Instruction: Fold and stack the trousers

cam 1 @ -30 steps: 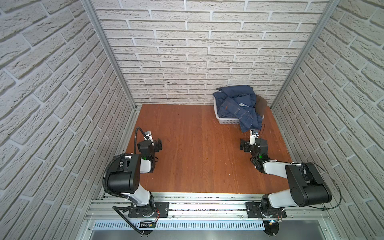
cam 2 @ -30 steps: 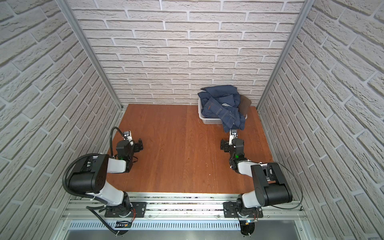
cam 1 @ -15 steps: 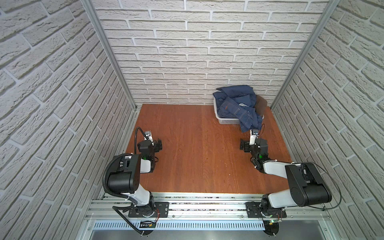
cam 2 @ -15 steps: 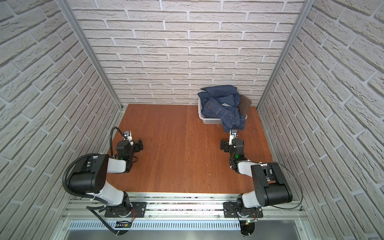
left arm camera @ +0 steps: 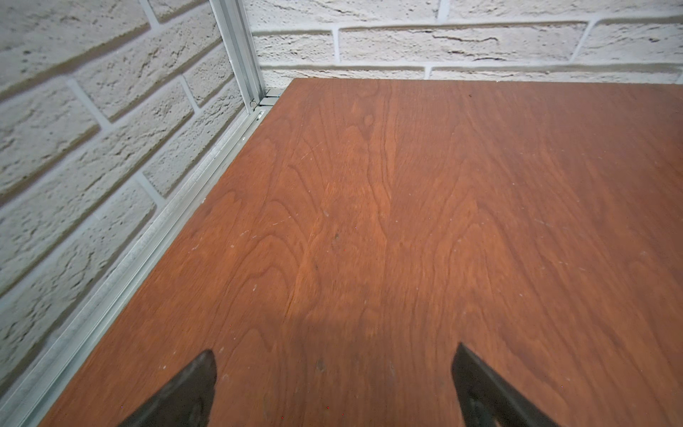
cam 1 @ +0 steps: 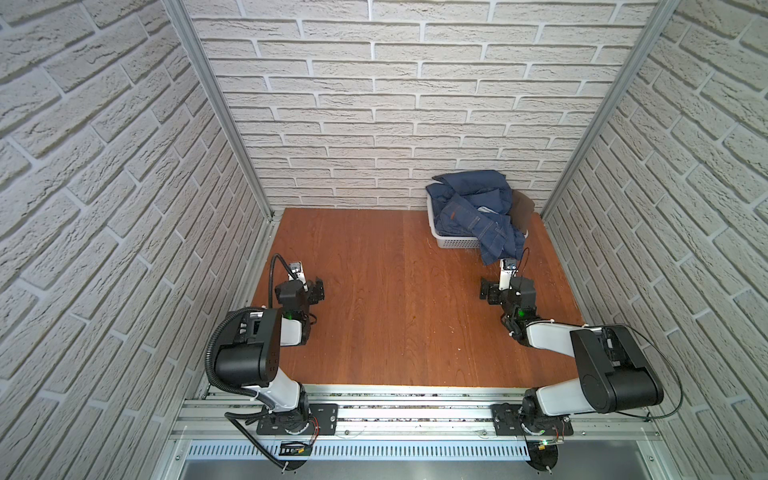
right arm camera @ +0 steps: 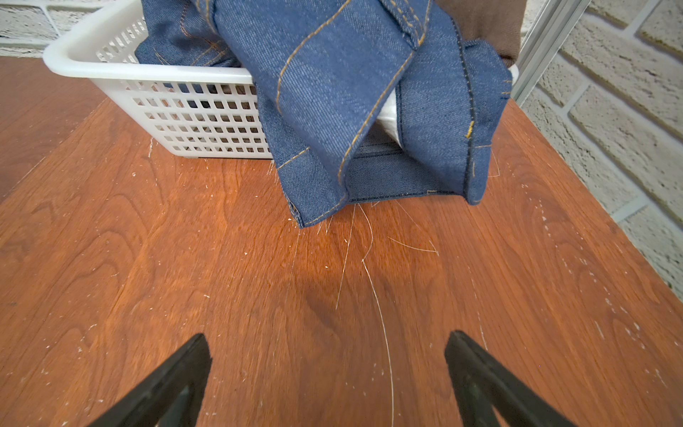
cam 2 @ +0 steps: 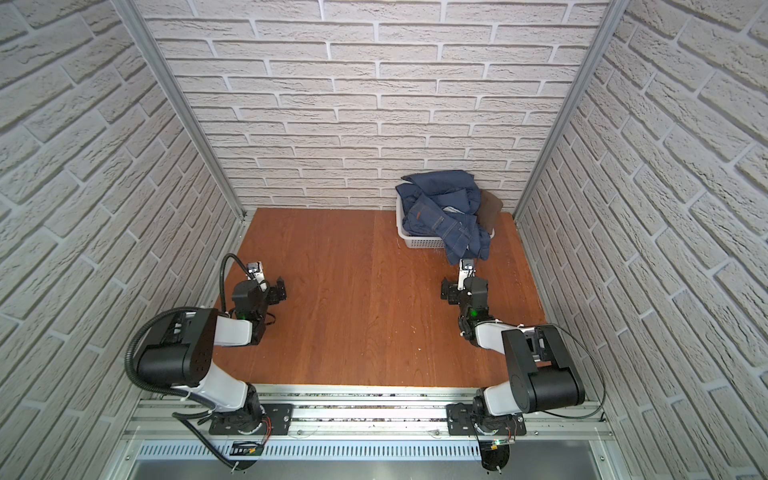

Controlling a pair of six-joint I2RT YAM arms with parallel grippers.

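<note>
The trousers are dark blue denim with tan stitching, heaped in a white slotted basket at the back right. One leg hangs over the basket's front wall onto the table, its hem lying just ahead of my right gripper. That gripper is open and empty, low over the wood a short way in front of the basket. My left gripper is open and empty near the left wall, far from the trousers.
A brown cloth is tucked at the basket's right side by the corner post. Loose pale threads lie on the wooden table. Brick walls close in the left, back and right; a metal rail runs along the front.
</note>
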